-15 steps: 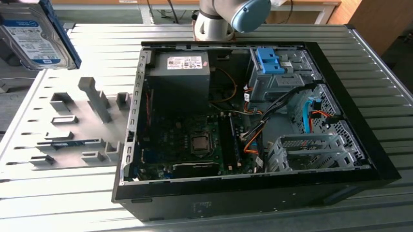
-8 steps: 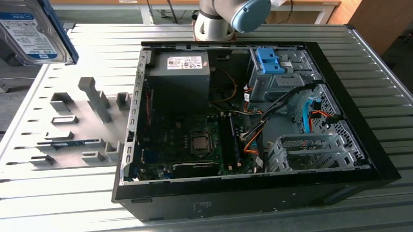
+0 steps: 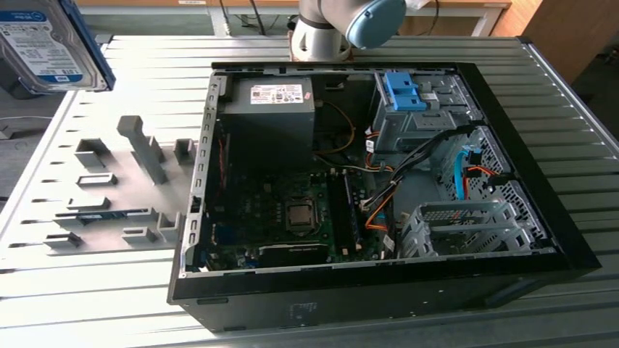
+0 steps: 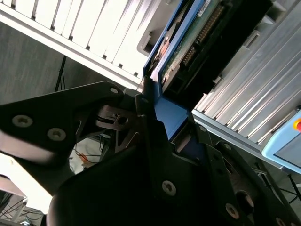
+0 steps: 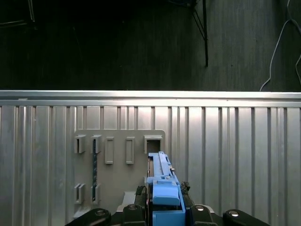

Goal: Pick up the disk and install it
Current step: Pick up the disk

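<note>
Fingers of the black gripper are clamped on the blue plastic frame of the flat silver metal disk. It is held edge-on above the grey slotted fixture plate on the ribbed metal table. In the exterior view it hangs raised, well apart from the open black computer case.
</note>
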{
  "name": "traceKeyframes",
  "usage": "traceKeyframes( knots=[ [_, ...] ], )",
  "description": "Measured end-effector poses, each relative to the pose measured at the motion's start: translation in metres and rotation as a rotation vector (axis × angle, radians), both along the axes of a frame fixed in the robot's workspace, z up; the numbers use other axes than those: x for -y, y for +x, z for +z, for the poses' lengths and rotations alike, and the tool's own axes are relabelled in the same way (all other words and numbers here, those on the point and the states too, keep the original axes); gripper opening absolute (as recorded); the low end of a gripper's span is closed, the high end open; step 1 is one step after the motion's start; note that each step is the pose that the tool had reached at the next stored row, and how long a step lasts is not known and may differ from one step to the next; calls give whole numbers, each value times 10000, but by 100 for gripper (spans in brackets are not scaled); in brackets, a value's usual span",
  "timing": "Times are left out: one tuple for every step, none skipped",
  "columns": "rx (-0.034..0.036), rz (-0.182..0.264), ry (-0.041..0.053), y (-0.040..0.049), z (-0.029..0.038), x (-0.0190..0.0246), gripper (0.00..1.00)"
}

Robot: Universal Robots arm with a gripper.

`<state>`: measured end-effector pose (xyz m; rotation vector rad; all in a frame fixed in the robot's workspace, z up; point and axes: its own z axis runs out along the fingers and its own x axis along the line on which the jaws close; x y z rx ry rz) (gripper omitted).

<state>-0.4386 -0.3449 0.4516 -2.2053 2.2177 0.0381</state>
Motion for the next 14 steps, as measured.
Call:
traceKeyframes(
  knots=[
    [-1,11,-1,0,8,0,37],
    [-1,12,0,0,20,0,37],
    [-1,12,-1,0,37,0,37],
    [-1,13,-1,0,57,0,37],
    [-1,13,0,0,79,0,37],
    [0,13,0,0,104,0,37],
    [0,13,0,0,127,0,37],
    [0,13,0,0,150,0,37],
    [0,13,0,0,173,0,37],
    [0,12,0,0,194,0,37],
    [0,13,0,0,215,0,37],
    [0,13,1,0,236,0,37],
    [0,13,0,0,272,0,37],
    [-1,12,0,0,287,0,37]
  ],
)
